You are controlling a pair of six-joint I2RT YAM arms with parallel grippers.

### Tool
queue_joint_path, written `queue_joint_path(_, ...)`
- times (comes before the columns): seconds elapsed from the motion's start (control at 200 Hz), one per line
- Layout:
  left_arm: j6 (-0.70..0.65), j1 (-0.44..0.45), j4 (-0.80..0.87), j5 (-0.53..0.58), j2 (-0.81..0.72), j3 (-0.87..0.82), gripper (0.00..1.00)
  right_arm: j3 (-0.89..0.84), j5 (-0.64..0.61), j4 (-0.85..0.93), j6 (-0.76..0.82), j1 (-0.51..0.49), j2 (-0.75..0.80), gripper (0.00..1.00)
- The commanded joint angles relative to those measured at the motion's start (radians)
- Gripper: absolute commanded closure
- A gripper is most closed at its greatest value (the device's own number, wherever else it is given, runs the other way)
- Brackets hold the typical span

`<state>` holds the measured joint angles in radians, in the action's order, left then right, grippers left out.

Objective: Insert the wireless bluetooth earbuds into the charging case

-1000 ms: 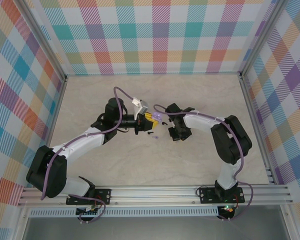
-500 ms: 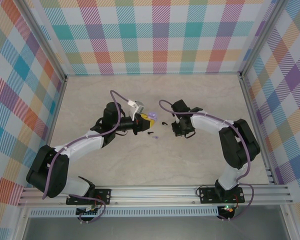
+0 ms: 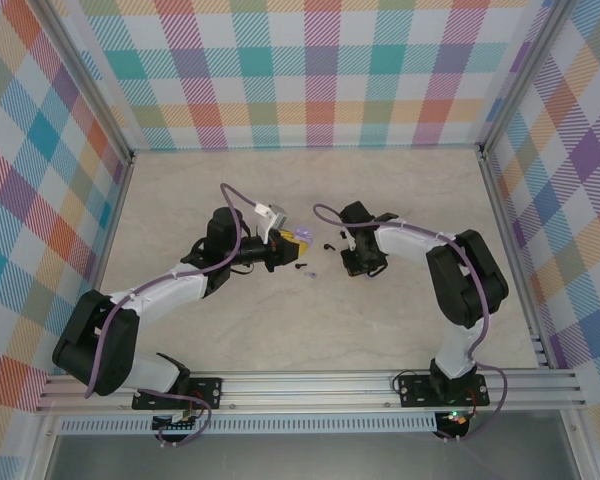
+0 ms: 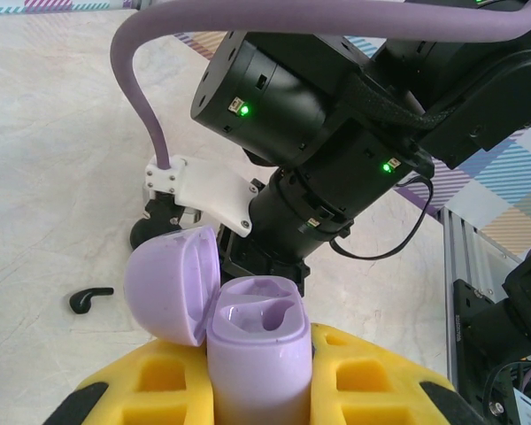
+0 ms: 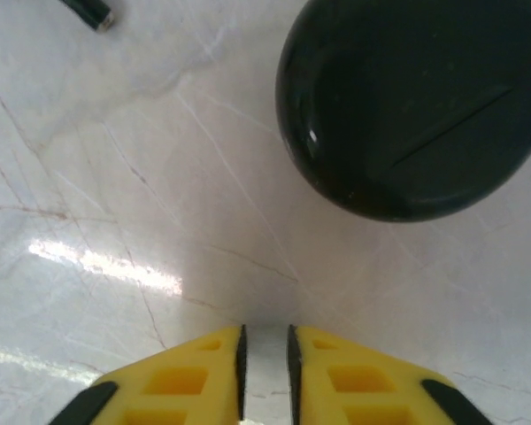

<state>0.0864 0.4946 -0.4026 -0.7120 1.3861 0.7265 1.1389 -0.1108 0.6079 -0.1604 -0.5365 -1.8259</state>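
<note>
Started on the left: found the left hand [image 3: 283, 242] clamped shut on the lavender charging case [image 3: 301, 236], yellow pads [image 4: 142, 390] pressed to either side of its body, lid [image 4: 171, 283] flipped open and leaning off to one side. Peered into the two wells from the left wrist and could not tell full from empty. Moved right across the pale marbled surface [image 3: 230, 330]: picked out the lower black earbud [image 3: 299, 266] and the lavender earbud [image 3: 310, 272] lying loose just beside each other, a little nearer the arm bases than the held case. Caught the upper black earbud [image 3: 327, 245] next, alone on the surface between the two hands. Reached the right hand [image 3: 358, 262] last: saw its tips barely parted, with a thin slit of surface between them and nothing gripped. Noted the black case [image 5: 416, 106] lying closed on the surface just ahead of those tips, not touching them.
</note>
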Motion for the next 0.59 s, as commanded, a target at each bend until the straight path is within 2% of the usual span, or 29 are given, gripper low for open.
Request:
queue_joint_path(0.0,-0.002,-0.012,-0.025,0.004,-0.017,0.001,1.00,0.023,0.018,0.054,0.026,0.002,0.055,0.72)
queue_joint_path(0.185,0.002,-0.012,-0.014,0.005,-0.024,0.011,1.00,0.039,0.033,0.129,0.098,0.038,0.086,0.61)
queue_joint_path(0.31,-0.003,-0.012,-0.004,0.008,-0.037,0.013,1.00,0.044,0.085,0.186,0.175,0.059,0.083,0.53)
queue_joint_path(0.59,-0.013,-0.012,0.010,0.006,-0.033,0.023,1.00,0.073,0.135,0.213,0.288,0.067,0.033,0.50)
